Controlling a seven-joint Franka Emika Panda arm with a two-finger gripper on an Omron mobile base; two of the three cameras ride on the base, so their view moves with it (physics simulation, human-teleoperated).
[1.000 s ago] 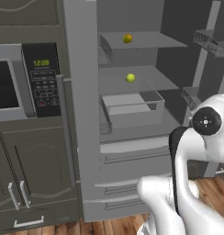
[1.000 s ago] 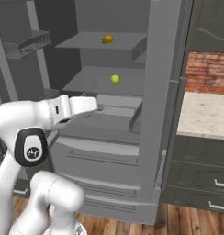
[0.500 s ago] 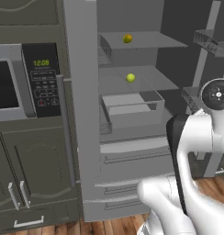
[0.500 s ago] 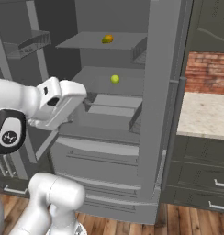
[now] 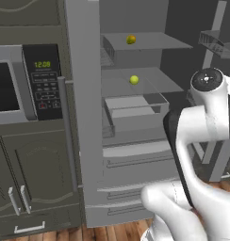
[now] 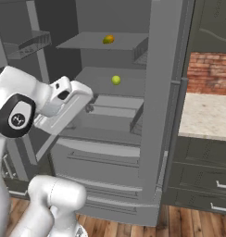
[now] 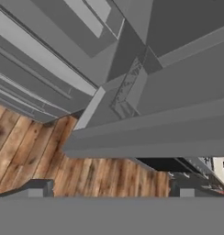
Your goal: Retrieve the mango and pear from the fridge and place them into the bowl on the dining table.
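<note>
The fridge (image 5: pixel 88 117) stands open, so both shelves can be reached from the front. The mango (image 5: pixel 131 39) has bare shelf around it, and so does the pear (image 5: pixel 134 80) below. A tray (image 5: pixel 135 106) juts out beneath, and door racks (image 5: pixel 216 42) flank the opening.

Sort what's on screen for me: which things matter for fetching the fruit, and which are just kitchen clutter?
Part of the job:
- mango, top shelf of the open fridge
- pear, on the shelf below it
- gripper, open, empty

Just there:
- microwave, left of the fridge
- cabinet doors under it
- stone counter and brick wall, right of the fridge
</note>
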